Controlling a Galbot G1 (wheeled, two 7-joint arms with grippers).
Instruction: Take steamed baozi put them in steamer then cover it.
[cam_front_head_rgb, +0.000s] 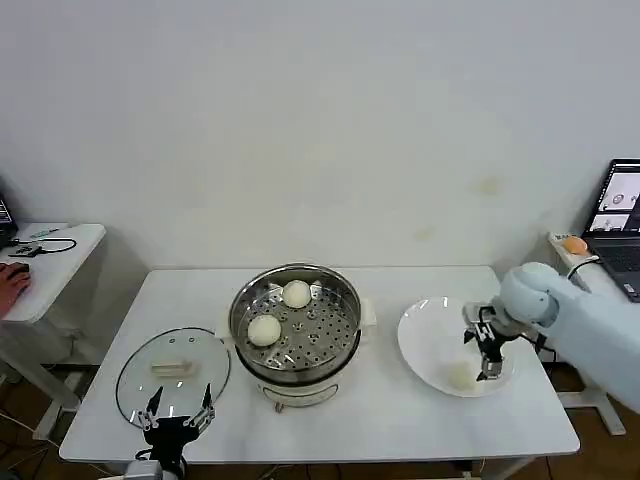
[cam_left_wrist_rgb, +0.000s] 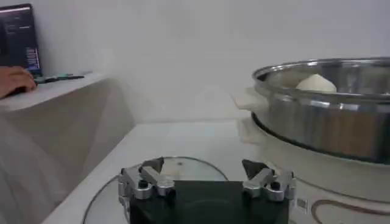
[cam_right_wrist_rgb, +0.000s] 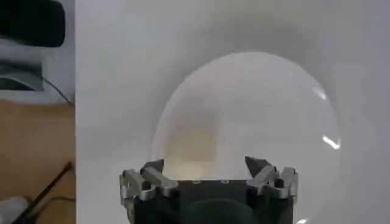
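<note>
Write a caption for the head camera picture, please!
Two buns in the steamer, right gripper over the plate.

Pale blue-grey arm, black metal-tipped gripper

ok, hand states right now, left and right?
Left hand: open, empty, at the near edge of the cover.
Right hand: open, empty, above the white plate.

A white plate lies near the white desk's right edge; a laptop stands on a side stand beyond.
</note>
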